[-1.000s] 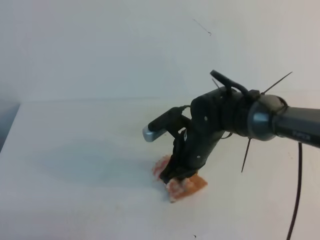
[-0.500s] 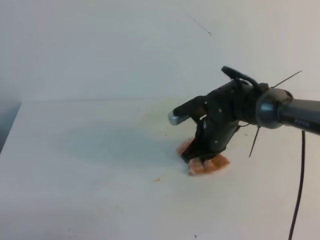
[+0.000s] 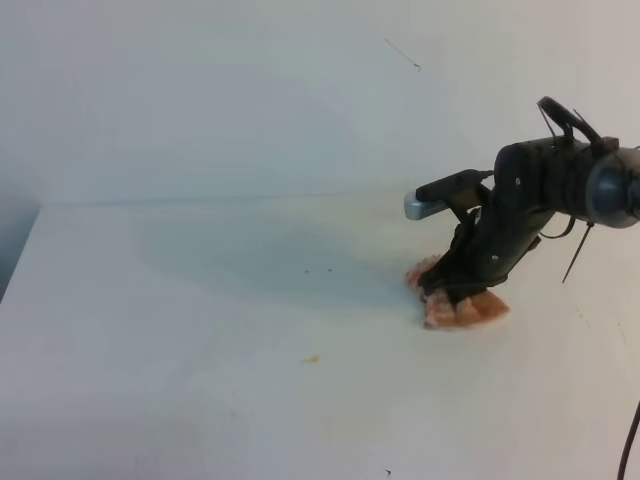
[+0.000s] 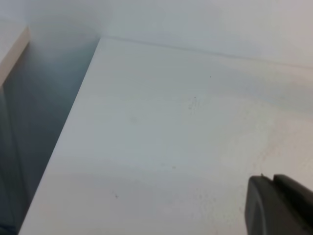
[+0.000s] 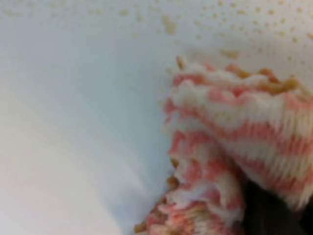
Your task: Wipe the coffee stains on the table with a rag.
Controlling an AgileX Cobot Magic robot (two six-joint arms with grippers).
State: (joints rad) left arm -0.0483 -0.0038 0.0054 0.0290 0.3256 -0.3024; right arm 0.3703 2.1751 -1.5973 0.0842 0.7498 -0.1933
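Note:
My right gripper is shut on the rag and presses it onto the white table at the right of the exterior view. The rag is pink-and-white striped with a tan-orange part. In the right wrist view the rag fills the lower right, with a dark fingertip under it. The orange-brown coffee blob is not visible in any view. Fine tan droplets dot the table beyond the rag. Only a dark piece of my left gripper shows, over bare table.
A tiny tan crumb-like speck lies on the table left of the rag. The table's left edge drops to a dark gap. A pale wall rises behind the table. A black cable hangs at the far right.
My right gripper has dragged the rag to the right and slightly towards the wall across the table. The tan speck now lies uncovered where the rag was.

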